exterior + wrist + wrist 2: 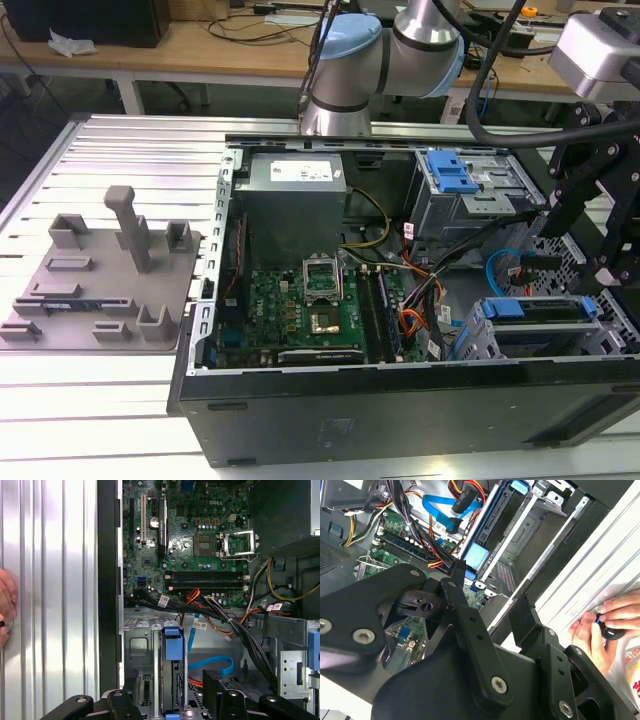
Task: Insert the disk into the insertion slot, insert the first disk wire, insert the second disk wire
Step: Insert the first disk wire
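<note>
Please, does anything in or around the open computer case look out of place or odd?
Yes. A person's hand lies on the ribbed silver table, close beside the black computer case where the robot works. On the green motherboard, the silver processor socket cover is flipped open.

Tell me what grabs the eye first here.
The open computer case with its green motherboard fills the exterior view's middle. At that view's right, a blue-framed disk appears seated in the low grey cage. In the second wrist view, a person's hand rests on the ribbed table beside the case.
</note>
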Controlling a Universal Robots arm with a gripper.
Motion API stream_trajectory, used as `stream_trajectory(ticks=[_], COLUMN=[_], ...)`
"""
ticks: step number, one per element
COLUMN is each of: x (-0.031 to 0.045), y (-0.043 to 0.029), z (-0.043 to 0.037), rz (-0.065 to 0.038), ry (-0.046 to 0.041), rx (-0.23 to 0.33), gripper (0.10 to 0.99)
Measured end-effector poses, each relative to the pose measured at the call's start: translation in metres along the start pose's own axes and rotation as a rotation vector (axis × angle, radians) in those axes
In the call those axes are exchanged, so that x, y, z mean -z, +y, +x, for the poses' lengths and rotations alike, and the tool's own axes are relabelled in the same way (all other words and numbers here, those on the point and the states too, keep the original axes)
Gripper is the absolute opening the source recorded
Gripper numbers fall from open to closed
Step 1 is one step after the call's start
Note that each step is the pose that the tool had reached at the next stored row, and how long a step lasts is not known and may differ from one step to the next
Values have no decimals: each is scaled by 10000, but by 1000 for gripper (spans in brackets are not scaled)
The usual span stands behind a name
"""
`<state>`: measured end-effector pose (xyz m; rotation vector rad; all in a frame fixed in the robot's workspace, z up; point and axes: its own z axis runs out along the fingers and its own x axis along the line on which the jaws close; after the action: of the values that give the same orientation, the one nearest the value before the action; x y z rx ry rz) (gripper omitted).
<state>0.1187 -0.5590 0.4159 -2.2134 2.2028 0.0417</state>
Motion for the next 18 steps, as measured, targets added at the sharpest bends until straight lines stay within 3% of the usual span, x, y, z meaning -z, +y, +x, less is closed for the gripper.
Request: stream_trajectory(ticks=[2,4,5,6,7,8,9,13,14,16,18], x=[-1,-3,-5,-9,-9,-9,-11,-31,-32,-38,-41], y=[0,-1,-1,-1,-1,0,0,0,0,-2,-5], z=[-41,-123,-188,-260,-269,-268,-268,-268,-276,-373,-459], rz=[-2,-3,-1,13,22,40,53,1,1,8,9], ry=[110,450,821,1413,1779,1949,2004,2024,2081,2241,2278], rx=[0,-3,-4,-8,-11,-28,-107,-912,-942,-940,-941], gripper=[620,620,620,620,620,620,620,620,620,620,620])
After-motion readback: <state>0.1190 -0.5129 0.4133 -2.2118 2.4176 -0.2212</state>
